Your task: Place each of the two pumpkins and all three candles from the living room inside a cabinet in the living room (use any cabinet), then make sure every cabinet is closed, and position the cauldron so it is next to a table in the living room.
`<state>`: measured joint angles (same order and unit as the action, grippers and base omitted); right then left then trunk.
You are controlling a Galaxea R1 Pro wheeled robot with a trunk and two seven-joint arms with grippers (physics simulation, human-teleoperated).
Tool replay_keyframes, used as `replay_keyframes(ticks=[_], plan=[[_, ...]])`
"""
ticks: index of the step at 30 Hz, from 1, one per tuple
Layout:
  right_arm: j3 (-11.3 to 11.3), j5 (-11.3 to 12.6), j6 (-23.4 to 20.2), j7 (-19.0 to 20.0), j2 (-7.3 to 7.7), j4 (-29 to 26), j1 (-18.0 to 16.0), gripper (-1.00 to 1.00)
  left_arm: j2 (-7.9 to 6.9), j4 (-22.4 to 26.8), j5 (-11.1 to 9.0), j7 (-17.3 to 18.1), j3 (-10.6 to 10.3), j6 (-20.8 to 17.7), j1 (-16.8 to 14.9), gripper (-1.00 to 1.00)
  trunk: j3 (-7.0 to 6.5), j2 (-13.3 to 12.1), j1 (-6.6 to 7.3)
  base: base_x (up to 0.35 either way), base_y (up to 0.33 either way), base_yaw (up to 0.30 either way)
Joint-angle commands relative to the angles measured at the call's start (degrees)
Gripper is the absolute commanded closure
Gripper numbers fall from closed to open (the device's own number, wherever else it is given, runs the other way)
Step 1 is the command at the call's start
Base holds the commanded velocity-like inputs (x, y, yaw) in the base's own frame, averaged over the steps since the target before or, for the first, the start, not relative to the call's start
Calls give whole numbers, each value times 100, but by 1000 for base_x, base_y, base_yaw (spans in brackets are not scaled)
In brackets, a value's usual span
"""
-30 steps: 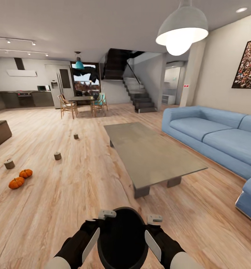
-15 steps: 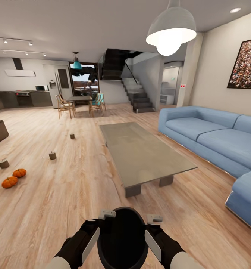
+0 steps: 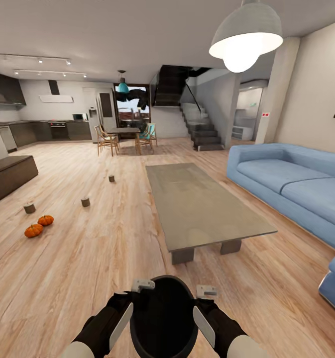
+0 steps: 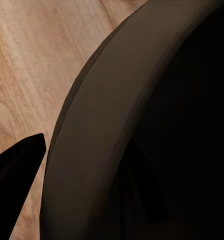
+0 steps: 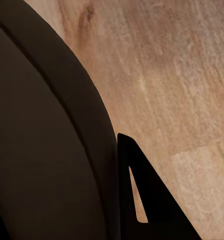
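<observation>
Head view: the cauldron (image 3: pixel 163 318) is pressed between the left gripper (image 3: pixel 121 318) and the right gripper (image 3: pixel 203 318), each one's own finger gap unclear.
Table (image 3: pixel 207 209): near edge ahead, wide floor (image 3: pixel 87 268) at left.

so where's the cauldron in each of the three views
Head view: the cauldron sits at bottom centre, between the left gripper and right gripper.
Left wrist view: its dark curved wall covers most of the picture.
Right wrist view: its dark wall takes one side.
Shared landmark: the light wood floor beside it in all three.
</observation>
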<state>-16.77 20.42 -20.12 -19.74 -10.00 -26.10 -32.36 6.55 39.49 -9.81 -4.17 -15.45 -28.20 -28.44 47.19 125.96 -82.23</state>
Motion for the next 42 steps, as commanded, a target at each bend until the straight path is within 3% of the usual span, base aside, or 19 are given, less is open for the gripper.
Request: replay_keyframes(ticks=[1,14,42], plan=[[-61,23,8,-39,0,-303,-7,100,-12,-2,-117,-53,-29,-28,-4,100,6,3,0,86,-163,270],[-61,23,8,-39,0,-299,-7,100,-13,-2,-117,-54,-29,-28,-4,100,6,3,0,93,-132,259],[-63,22,8,-39,0,-303,-7,100,-21,-2,-117,-55,-29,-28,-3,100,-2,3,0,69,-193,32]])
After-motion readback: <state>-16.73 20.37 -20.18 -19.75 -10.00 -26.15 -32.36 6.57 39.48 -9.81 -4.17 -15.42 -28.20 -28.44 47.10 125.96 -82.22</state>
